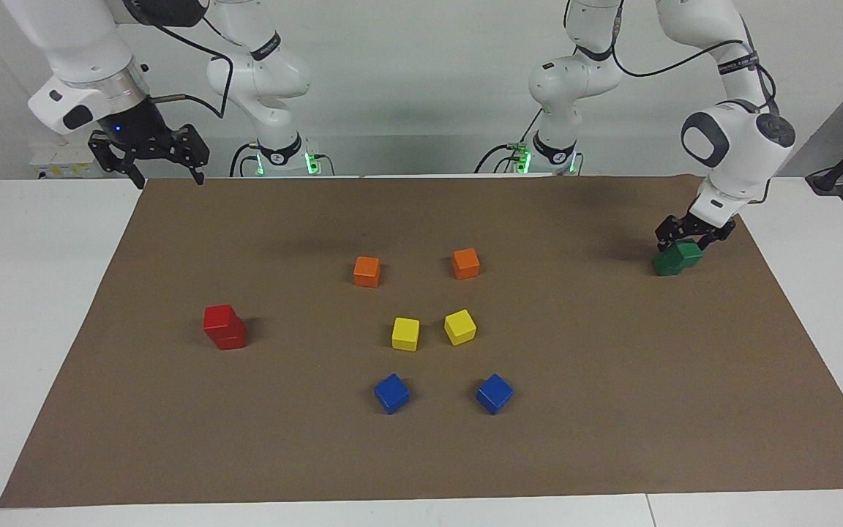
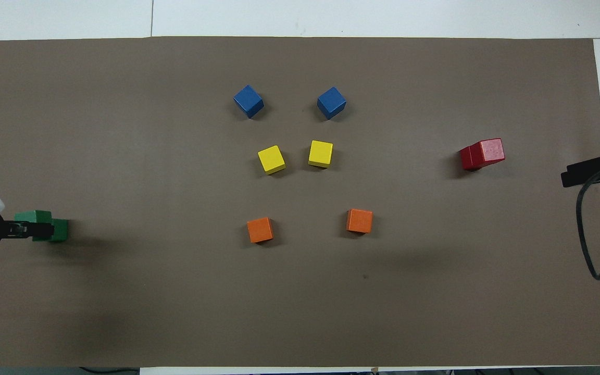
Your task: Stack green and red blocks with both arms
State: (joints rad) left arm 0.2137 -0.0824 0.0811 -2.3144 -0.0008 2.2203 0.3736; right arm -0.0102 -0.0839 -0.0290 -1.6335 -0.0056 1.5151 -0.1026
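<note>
Two red blocks [image 1: 224, 327] stand stacked toward the right arm's end of the brown mat; the stack also shows in the overhead view [image 2: 482, 153]. Two green blocks [image 1: 676, 258] stand stacked near the left arm's end, the upper one sitting a little askew; they also show in the overhead view [image 2: 45, 225]. My left gripper [image 1: 692, 238] hangs just above the upper green block, fingers open, and it also shows in the overhead view [image 2: 24, 229]. My right gripper [image 1: 165, 176] is open and empty, raised over the mat's corner by the robots; it shows at the mat's edge in the overhead view [image 2: 586, 174].
Between the stacks lie two orange cubes [image 1: 366, 271] [image 1: 465, 263], two yellow cubes [image 1: 405, 334] [image 1: 459, 326] and two blue cubes [image 1: 391, 393] [image 1: 494, 393]. The brown mat [image 1: 612, 410] covers a white table.
</note>
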